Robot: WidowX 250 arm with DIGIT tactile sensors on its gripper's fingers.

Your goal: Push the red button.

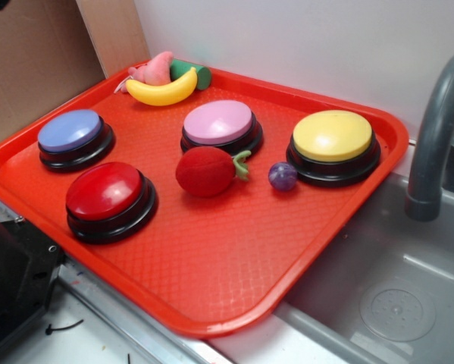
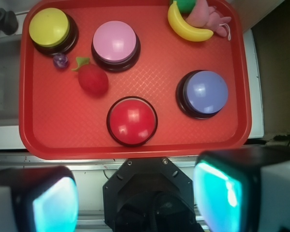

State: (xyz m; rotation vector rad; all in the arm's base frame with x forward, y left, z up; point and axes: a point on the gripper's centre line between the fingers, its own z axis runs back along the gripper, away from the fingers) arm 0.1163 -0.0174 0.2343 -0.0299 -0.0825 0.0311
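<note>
The red button (image 1: 104, 189) has a glossy red dome on a black base and sits at the front left of the red tray (image 1: 211, 258). In the wrist view the red button (image 2: 131, 120) lies just ahead of my gripper (image 2: 135, 198), near the tray's (image 2: 62, 130) closest rim. My gripper hangs high above the robot base, short of the tray. Its two fingers, with teal pads (image 2: 55, 205), stand wide apart with nothing between them. The gripper is out of view in the exterior view.
On the tray are a blue button (image 1: 70, 130), pink button (image 1: 217, 122), yellow button (image 1: 332, 136), fuzzy red strawberry toy (image 1: 204, 171), small purple ball (image 1: 282, 176), banana (image 1: 164, 89) and pink toy (image 1: 154, 70). A grey faucet (image 1: 435, 129) and sink (image 1: 393, 288) stand to the right.
</note>
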